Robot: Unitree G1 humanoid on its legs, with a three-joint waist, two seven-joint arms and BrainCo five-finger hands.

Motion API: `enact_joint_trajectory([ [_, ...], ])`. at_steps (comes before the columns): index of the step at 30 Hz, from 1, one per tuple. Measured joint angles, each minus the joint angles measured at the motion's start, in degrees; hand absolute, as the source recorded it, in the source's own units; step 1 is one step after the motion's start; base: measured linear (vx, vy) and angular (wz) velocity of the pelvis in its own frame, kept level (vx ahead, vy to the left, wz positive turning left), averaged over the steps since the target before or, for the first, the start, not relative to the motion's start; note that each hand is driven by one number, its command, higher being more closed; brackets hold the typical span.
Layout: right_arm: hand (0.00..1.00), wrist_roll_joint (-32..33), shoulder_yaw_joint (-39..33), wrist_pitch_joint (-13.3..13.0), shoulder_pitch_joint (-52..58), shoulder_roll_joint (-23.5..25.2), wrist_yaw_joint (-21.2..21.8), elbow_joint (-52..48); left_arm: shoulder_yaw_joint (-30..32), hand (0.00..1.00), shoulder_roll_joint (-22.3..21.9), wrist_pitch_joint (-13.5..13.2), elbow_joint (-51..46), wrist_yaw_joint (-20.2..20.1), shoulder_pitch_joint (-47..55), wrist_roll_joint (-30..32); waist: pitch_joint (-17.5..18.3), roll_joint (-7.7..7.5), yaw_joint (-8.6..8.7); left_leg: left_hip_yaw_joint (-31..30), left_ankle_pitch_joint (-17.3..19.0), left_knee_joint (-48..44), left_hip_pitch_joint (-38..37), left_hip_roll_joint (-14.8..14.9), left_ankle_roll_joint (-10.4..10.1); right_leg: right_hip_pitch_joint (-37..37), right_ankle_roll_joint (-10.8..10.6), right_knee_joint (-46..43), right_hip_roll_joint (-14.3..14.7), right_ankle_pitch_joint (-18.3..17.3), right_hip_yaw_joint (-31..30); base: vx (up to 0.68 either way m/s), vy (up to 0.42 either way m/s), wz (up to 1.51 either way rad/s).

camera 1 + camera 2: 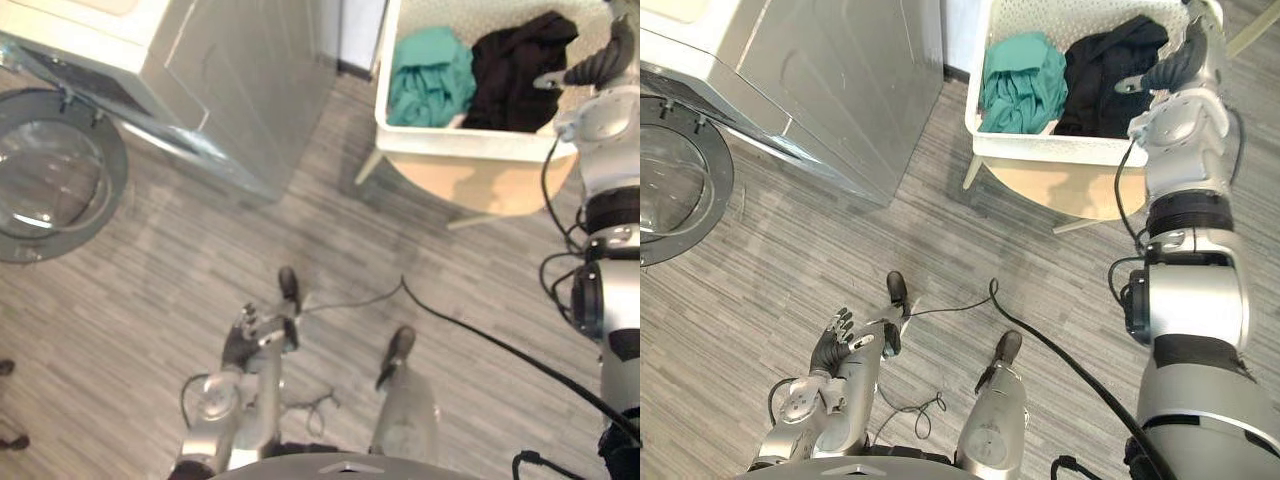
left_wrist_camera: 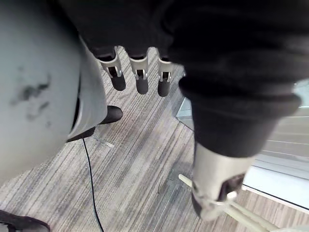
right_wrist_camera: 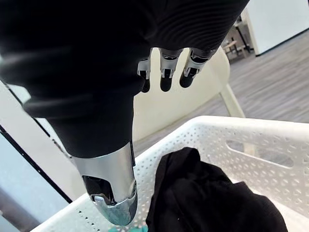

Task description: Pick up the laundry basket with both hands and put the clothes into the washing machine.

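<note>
A white perforated laundry basket [image 1: 450, 140] stands on a pale wooden seat [image 1: 490, 185] at the far right. Inside it lie a teal garment [image 1: 432, 75] and a black garment [image 1: 515, 70]. My right hand [image 1: 1170, 65] reaches over the basket's right side, just above the black garment [image 3: 207, 193]. Its fingers [image 3: 165, 72] are straight and hold nothing, and the basket wall [image 3: 270, 140] lies below them. Low near my body, my left hand [image 1: 835, 340] hangs over the floor, far from the basket, its fingers [image 2: 141, 77] straight and empty.
The grey washing machine [image 1: 230, 70] stands at the far left, its round glass door [image 1: 50, 175] swung open toward me. Grey plank floor lies between the machine and the basket's seat.
</note>
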State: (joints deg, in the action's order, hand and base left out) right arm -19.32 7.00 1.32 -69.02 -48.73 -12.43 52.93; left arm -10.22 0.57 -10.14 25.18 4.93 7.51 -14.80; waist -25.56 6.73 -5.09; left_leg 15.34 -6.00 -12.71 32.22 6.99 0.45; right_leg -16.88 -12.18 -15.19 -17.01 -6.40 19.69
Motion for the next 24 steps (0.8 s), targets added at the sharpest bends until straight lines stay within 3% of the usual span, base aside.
enact_joint_trajectory([
  [6,0.0,4.38,5.07,-0.48,-0.03,-1.27,3.36,-0.35,5.78,0.0,-1.9,-0.23,-0.85,0.9,-0.81,-6.66,-1.13,-1.24,-0.23,0.35,-0.42,-0.12,2.99,1.51,-0.6,-3.88,0.08,-2.17,0.47,-0.04,1.63,0.01,-0.029,-0.06],
  [13,0.0,9.39,8.65,-1.33,-4.12,-1.37,3.69,-0.54,10.63,0.0,-3.84,-1.61,-2.68,1.57,-4.05,-17.29,-2.48,-3.34,-2.31,0.11,-1.14,-1.35,8.51,3.72,-0.95,-7.97,1.28,-3.16,1.85,-0.26,4.11,0.01,-0.036,0.04],
  [18,0.0,9.93,8.75,-1.7,-4.13,-1.38,3.65,-2.74,12.64,0.0,-3.96,-2.24,-4.86,2.53,-4.82,-17.49,-3.23,-4.64,-3.51,-1.79,-1.21,-3.05,12.41,4.44,-0.96,-10.66,2.44,-6.84,1.91,-1.76,6.64,0.01,-0.037,0.18],
  [24,0.0,9.86,13.55,-1.65,-7.15,-1.29,3.71,-1.98,12.45,0.0,-3.92,-2.25,-6.8,2.3,-4.89,-16.35,-3.26,-4.74,-4.66,-3.12,-3.37,-1.79,13.83,4.15,-0.92,-11.8,3.47,-10.48,1.3,-4.08,9.56,-0.01,-0.041,0.21],
])
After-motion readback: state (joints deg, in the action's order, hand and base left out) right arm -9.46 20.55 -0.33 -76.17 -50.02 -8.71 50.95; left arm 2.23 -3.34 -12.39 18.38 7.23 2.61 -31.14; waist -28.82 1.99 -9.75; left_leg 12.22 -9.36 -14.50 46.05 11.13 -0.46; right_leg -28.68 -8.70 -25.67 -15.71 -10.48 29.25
